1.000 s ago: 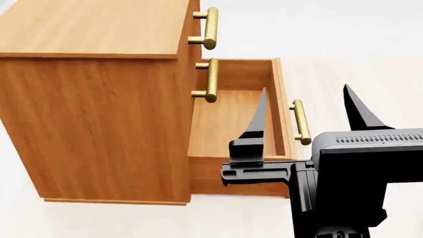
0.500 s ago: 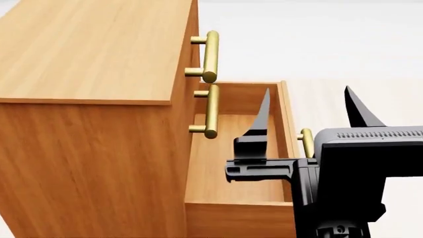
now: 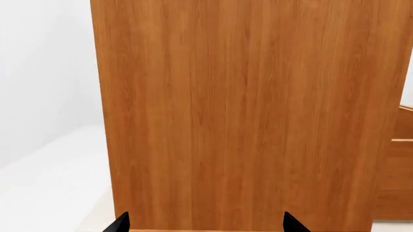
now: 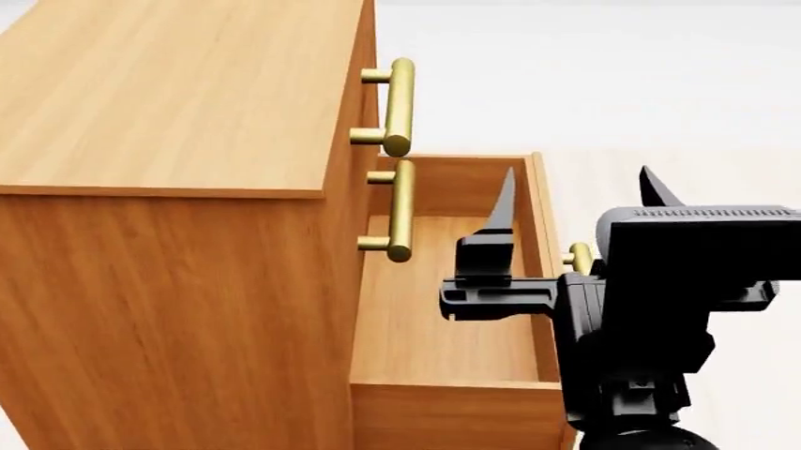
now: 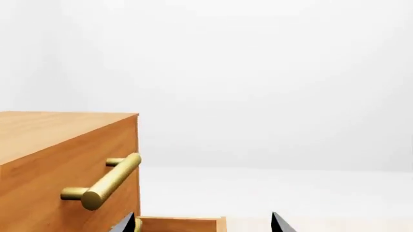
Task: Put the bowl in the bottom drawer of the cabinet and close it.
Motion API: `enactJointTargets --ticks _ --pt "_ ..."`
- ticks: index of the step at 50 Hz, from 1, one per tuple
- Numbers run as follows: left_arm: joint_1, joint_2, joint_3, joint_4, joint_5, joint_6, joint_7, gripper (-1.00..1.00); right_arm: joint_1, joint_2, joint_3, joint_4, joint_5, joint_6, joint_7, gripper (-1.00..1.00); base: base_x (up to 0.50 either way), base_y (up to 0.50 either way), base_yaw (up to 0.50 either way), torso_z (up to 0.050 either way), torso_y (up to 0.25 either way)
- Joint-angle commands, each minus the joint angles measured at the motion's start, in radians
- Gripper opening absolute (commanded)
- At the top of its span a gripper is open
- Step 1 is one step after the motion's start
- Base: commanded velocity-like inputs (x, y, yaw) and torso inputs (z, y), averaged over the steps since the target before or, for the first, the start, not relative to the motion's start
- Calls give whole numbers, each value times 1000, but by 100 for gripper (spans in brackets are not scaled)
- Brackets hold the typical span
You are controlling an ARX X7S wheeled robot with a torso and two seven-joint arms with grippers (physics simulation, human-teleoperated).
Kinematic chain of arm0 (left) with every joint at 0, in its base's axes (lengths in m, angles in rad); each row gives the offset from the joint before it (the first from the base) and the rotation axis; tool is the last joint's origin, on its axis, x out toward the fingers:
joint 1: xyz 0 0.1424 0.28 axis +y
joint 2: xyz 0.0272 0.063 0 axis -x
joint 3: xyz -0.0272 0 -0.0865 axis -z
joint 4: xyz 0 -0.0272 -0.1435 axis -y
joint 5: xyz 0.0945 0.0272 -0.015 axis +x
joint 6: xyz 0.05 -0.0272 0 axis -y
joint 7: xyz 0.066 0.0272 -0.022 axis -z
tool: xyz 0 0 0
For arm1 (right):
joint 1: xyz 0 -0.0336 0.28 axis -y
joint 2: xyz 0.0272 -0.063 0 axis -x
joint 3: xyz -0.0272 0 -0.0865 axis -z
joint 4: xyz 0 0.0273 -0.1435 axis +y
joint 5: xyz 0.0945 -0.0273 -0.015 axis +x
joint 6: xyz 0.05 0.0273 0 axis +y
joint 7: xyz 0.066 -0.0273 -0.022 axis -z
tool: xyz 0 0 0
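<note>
The honey-brown cabinet (image 4: 175,244) fills the left of the head view. Its bottom drawer (image 4: 438,319) is pulled out, and the part of its floor that shows is bare. My right gripper (image 4: 579,197) hangs open over the drawer's front wall, one finger (image 4: 504,202) above the inside. It hides most of the drawer's brass handle (image 4: 580,258). In the right wrist view the right gripper (image 5: 203,224) is open, with the drawer's rim (image 5: 181,223) between its tips. My left gripper (image 3: 205,224) is open, facing the cabinet's side panel (image 3: 245,111). The bowl is out of view.
Brass handles of the top drawer (image 4: 398,105) and middle drawer (image 4: 400,211) stick out beside my right gripper. The top handle (image 5: 106,186) also shows in the right wrist view. Pale floor (image 4: 701,112) lies beyond the drawer.
The head view came closer to the cabinet and looks less steeply down. In the last half second my right gripper's body rose in the view and covers more of its far finger.
</note>
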Motion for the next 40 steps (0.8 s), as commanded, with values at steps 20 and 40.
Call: enactJointTargets --ticks 20,40 --pt "3 -14 13 5 -6 3 -16 100 258 4 -56 531 17 180 -41 100 0 0 0 0 0" --pt "-4 -21 21 -3 -10 8 -24 100 320 -7 -45 689 38 262 -37 100 0 0 0 0 0"
